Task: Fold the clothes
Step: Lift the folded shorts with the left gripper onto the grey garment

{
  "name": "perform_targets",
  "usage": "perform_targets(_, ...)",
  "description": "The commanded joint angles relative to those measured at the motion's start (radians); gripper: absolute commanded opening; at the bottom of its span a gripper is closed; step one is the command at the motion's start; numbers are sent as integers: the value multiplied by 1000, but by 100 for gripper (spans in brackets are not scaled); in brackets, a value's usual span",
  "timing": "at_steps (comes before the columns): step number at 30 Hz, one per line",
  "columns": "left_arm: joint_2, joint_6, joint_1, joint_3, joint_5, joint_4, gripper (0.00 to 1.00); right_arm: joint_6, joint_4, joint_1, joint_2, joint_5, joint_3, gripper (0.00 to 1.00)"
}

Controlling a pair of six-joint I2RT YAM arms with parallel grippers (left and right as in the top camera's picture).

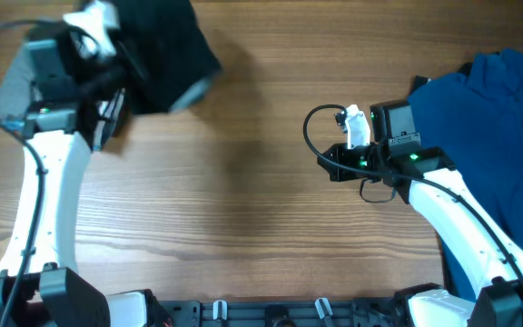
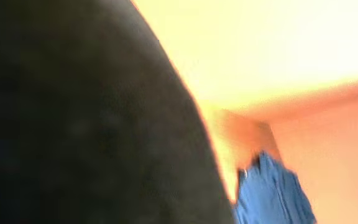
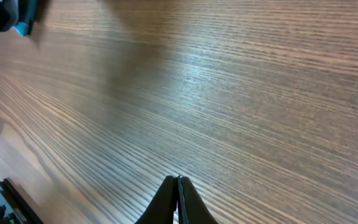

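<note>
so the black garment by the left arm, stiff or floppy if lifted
Probably floppy: the black garment hangs in the air from my left gripper. Likely light for its size, being cloth. Pushed across the wooden table, it would probably crumple rather than slide whole.

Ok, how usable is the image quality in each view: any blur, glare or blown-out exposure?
Overhead: evenly lit and sharp, only the left gripper and the black fabric garment at top left look clearly smeared. Left wrist: badly blurred, that cloth fills the left half, background blown out yellow-orange, blue fabric shirt out of focus. Right wrist: crisp grain, mild sheen on the wooden table.
</note>
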Motion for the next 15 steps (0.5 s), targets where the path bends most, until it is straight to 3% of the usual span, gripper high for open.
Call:
perform_targets(1, 83, -79, 78, 11, -27, 202, 4, 16, -10, 4, -11, 1, 0, 4)
perform_targets(7, 305, -216, 238, 11, -108, 386, 4, 89, -30, 4, -11, 1, 0, 4)
perform_targets(12, 379, -217, 391, 11, -82, 341, 4, 112, -30, 4, -11, 2, 0, 4)
perform_targets(13, 380, -208, 408, 11, -82, 326, 8, 113, -29, 4, -11, 1, 0, 4)
perform_targets(14, 380, -193, 425, 11, -87, 298, 32, 113, -29, 4, -11, 1, 0, 4)
perform_targets(15, 380, -193, 432, 11, -110, 274, 72, 112, -30, 4, -11, 1, 0, 4)
